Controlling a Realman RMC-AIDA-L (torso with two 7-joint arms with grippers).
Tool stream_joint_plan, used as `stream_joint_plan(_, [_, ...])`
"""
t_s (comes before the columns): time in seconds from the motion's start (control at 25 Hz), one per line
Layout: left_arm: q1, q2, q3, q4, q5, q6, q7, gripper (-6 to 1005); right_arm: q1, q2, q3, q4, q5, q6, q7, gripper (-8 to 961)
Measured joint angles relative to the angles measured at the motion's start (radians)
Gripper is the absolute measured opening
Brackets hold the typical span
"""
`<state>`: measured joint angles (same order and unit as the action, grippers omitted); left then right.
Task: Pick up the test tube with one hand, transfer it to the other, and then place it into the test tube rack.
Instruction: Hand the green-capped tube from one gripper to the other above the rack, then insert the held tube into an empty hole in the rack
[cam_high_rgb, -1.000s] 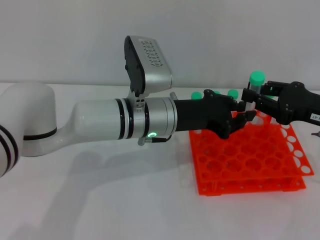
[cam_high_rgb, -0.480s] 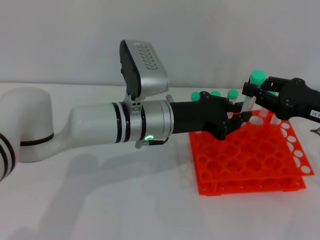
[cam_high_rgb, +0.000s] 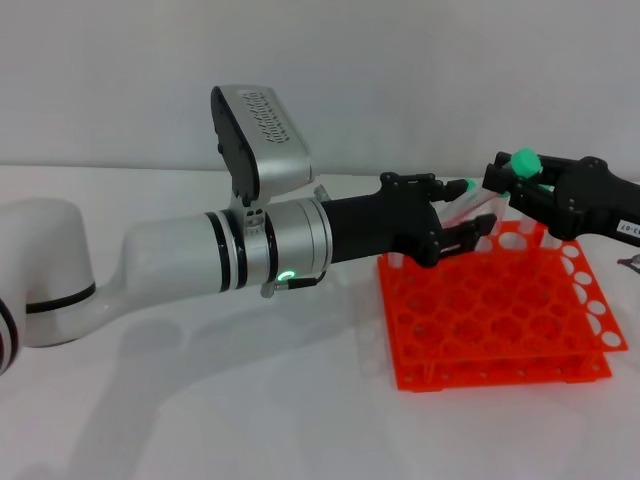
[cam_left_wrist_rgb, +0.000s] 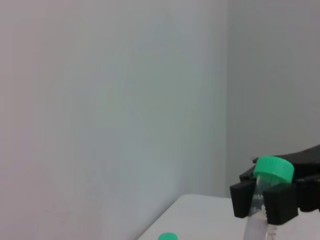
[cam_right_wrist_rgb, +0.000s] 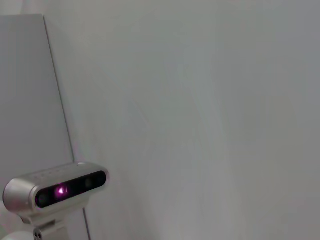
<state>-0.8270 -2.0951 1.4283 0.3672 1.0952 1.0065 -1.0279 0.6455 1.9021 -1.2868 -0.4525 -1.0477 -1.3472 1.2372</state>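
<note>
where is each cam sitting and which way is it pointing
Head view: on the head, looking forward and down at the rack; both arms show, the right end effector holding the tube.
Left wrist view: on the left wrist, facing the right end effector and tube against the wall.
Right wrist view: on the right wrist, facing the wall; only the left wrist camera shows.
Shared: head and left wrist views both show the tube.
</note>
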Motion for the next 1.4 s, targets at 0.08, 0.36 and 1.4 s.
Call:
stream_joint_plan(0.08, [0.000, -0.001, 0.005, -0.003, 0.000, -0.004, 0.010, 442, 0.002, 0.002, 0.005, 0.000, 0.000, 0.000, -0.001, 240])
stream_joint_plan(0.36, [0.001, -0.004, 0.007, -0.009, -0.001, -0.013, 0.013, 578, 0.006, 0.006, 0.030, 0.000, 0.000, 0.002, -0.005, 204])
stream_joint_plan(1.4, [0.297, 0.004, 0.244, 0.162, -0.390, -0.054, 0.198, 577, -0.016, 0.010, 0.078, -0.025, 0.001, 0.033, -0.010, 223])
